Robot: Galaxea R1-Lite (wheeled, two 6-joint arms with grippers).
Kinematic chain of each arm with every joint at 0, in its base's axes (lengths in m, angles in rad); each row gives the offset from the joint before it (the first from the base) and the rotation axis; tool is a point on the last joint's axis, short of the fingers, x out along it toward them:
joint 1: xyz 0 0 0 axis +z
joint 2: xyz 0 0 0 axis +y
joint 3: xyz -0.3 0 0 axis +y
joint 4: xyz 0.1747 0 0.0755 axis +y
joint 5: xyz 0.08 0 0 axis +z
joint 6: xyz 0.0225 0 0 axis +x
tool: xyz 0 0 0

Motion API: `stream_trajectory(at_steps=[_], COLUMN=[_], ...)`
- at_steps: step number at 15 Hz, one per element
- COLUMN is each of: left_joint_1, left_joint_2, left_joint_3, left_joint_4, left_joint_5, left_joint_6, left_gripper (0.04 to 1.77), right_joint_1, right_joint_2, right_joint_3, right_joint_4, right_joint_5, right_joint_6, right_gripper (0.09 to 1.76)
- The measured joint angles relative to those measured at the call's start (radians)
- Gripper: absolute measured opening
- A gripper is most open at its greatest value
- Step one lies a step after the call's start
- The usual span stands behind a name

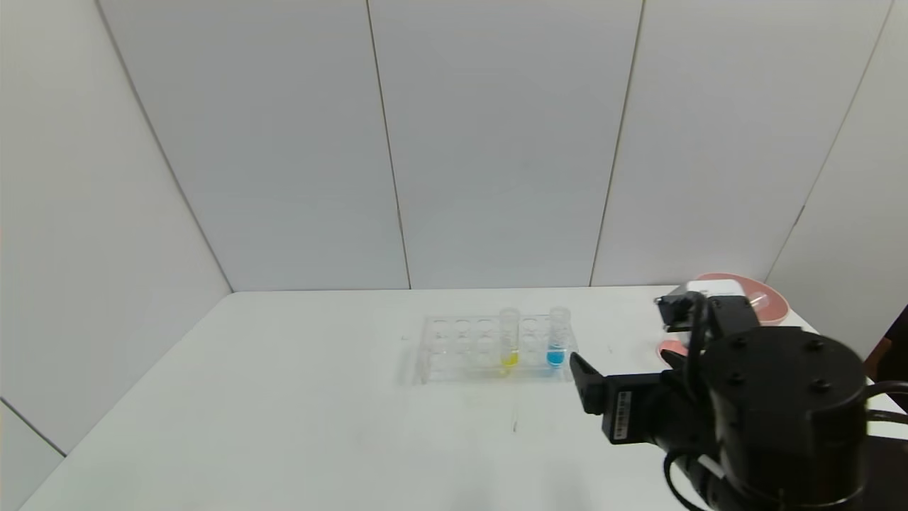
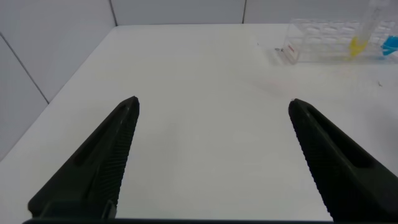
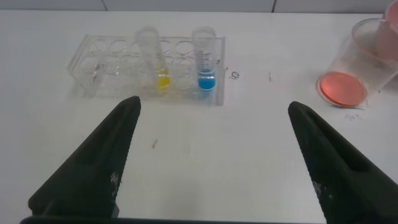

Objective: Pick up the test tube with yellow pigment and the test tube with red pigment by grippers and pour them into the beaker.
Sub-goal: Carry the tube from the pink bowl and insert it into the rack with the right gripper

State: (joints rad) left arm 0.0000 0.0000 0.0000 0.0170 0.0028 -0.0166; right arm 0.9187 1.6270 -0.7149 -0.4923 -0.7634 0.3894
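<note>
The test tube with yellow pigment [image 1: 508, 339] stands upright in the clear rack [image 1: 454, 351]; it also shows in the right wrist view [image 3: 156, 59] and the left wrist view [image 2: 360, 34]. The beaker [image 3: 349, 65] stands right of the rack with red-orange liquid at its base; in the head view [image 1: 669, 348] the right arm mostly hides it. No test tube with red pigment shows. My right gripper [image 3: 213, 102] is open and empty, well above the table in front of the rack's right end [image 1: 623, 369]. My left gripper [image 2: 213, 102] is open and empty over the table's left part.
A blue-liquid tube [image 1: 557, 339] stands in the rack beside the yellow one [image 3: 205, 59]. A pink bowl [image 1: 773, 301] sits at the back right corner behind the beaker. White walls close the table at the back and left.
</note>
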Motion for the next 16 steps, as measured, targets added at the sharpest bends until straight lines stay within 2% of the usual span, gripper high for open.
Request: stream_trajectory(at_steps=[3,7,16], left_joint_1=[0.000,0.000,0.000], left_joint_2=[0.000,0.000,0.000], left_joint_3=[0.000,0.000,0.000], left_joint_4=[0.000,0.000,0.000], left_joint_5=[0.000,0.000,0.000], left_joint_6=[0.000,0.000,0.000], left_gripper=[1.72,1.72,1.72], right_joint_1=[0.047,0.054,-0.023], right_joint_2=[0.115,0.259,0.560], right_joint_3=[-0.097,-0.208,-0.516], right_joint_4=[0.001,0.007,0.011], right_joint_5=[-0.030,-0.021,-0.019], right_joint_6=[0.015,0.014,-0.030], right_gripper=[1.70,1.70,1.70])
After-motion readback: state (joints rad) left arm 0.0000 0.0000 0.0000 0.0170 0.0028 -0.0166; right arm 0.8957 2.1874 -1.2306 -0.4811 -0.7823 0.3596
